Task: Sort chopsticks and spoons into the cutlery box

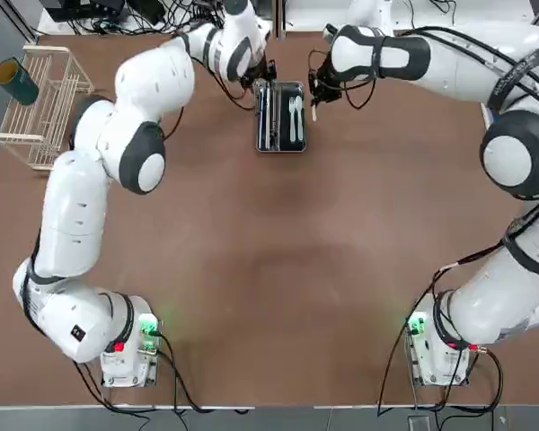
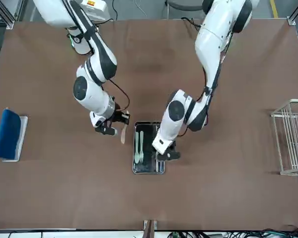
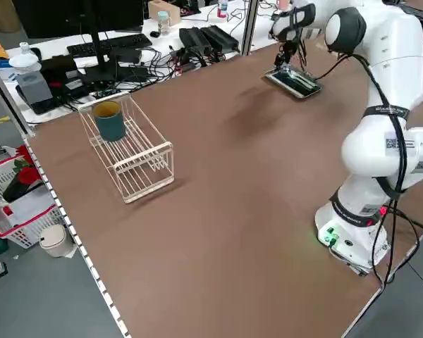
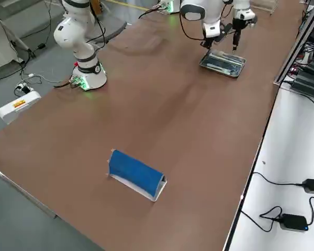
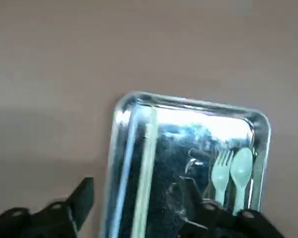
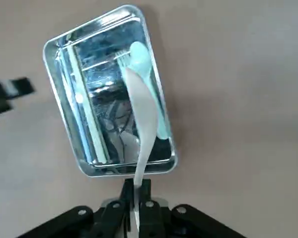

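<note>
Seen from the top view, where both arms reach to the far edge of the brown table (image 1: pixel 278 269), the shallow rectangular steel cutlery box (image 1: pixel 280 117) sits between the two grippers. Left gripper (image 1: pixel 260 76) hangs at the box's far left corner; right gripper (image 1: pixel 316 94) sits just right of the box, pinching a small cream-beige spoon (image 1: pixel 313 111) by the handle. White plastic fork and spoon (image 1: pixel 295 112) lie in the box's right half. A white wire rack (image 1: pixel 40 108) with a dark green cup (image 1: pixel 16 81) stands well apart at far left.

Front view: the cream spoon (image 2: pixel 123 135) hangs from the right gripper (image 2: pixel 114 126) beside the box (image 2: pixel 148 155), not yet over it. A blue folded pad (image 2: pixel 7 134) lies far off.

Left wrist view: left gripper (image 5: pixel 139 208) has its fingers spread wide, holding nothing. A pair of thin pale wooden chopsticks (image 5: pixel 141 178) lies lengthwise along one side of the box (image 5: pixel 188 163), already sorted.

Right wrist view: right gripper (image 6: pixel 137 201) is clamped narrow on the spoon (image 6: pixel 141 119) at its handle end, bowl pointing out over the box (image 6: pixel 107 96).

Judgement: the spoon looks light, rigid and smooth, so it may pivot in a handle-end pinch. A low release would keep it from bouncing on the steel.
</note>
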